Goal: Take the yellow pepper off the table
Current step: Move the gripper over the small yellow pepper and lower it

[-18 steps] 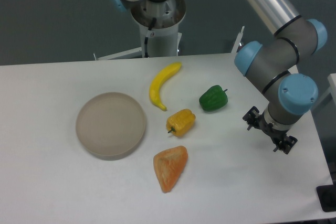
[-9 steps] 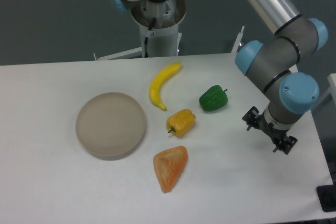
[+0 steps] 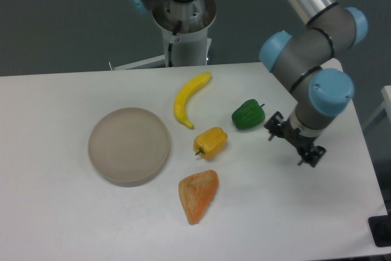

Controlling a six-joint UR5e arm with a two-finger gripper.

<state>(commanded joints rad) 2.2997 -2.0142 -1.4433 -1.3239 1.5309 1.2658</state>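
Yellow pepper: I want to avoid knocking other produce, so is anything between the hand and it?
Nothing visible lies directly between. The hand hangs to the right of the yellow pepper, with bare table between them. The green pepper sits just above that line, close enough to watch.

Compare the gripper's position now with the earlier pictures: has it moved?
Yes. The gripper has shifted left and slightly up in the view, closing on the green pepper, which has stayed put. The yellow pepper is untouched.

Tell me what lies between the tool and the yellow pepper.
Only bare table lies between the tool and yellow pepper; the green pepper sits just behind that line.
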